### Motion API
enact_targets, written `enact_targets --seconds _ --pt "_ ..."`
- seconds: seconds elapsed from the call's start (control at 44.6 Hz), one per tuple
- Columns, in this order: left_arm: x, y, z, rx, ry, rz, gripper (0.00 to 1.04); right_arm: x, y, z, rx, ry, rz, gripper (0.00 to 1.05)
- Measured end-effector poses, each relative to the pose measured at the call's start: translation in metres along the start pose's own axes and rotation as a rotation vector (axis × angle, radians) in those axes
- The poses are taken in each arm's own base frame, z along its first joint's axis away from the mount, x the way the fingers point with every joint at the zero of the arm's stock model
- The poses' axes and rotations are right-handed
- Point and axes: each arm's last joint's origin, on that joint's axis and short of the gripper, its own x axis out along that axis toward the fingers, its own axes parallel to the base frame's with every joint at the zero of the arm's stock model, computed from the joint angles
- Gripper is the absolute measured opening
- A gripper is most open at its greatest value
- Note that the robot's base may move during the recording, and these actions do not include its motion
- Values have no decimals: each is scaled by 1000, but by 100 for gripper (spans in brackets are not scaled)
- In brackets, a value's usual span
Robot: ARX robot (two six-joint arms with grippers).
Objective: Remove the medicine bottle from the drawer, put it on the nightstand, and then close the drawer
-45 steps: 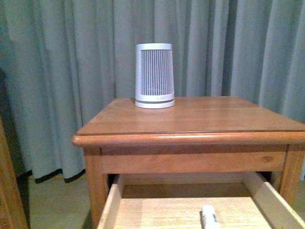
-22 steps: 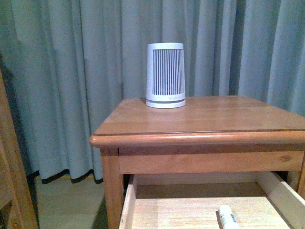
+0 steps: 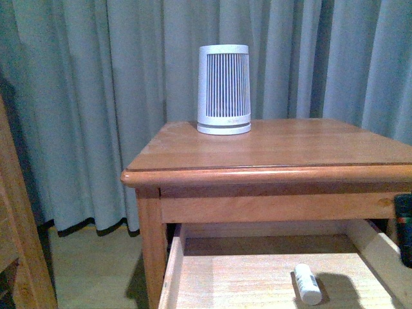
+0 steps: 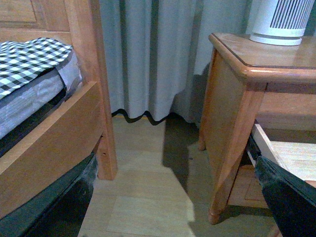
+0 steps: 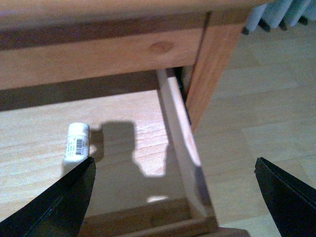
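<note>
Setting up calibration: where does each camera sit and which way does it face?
Front: on the robot's body, facing the nightstand, ribbed device on top, drawer open; dark bit of right arm at edge.
Left wrist: low, beside the nightstand, facing curtain, floor and bed; left gripper open.
Right wrist: above the drawer, looking down; right gripper open.
Shared: front and right wrist show the medicine bottle lying in the drawer.
</note>
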Motion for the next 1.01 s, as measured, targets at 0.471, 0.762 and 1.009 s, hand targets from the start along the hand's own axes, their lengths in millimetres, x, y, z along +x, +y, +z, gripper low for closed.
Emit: enact_targets --seconds 0.471,0.762,1.009 --pt "0 0 0 0 0 0 98 96 71 -19 -121 187 41 98" --pt "0 0 0 0 0 0 98 116 92 -33 -148 209 59 98" --pt "0 0 0 0 0 0 98 131 109 -51 -179 219 55 98"
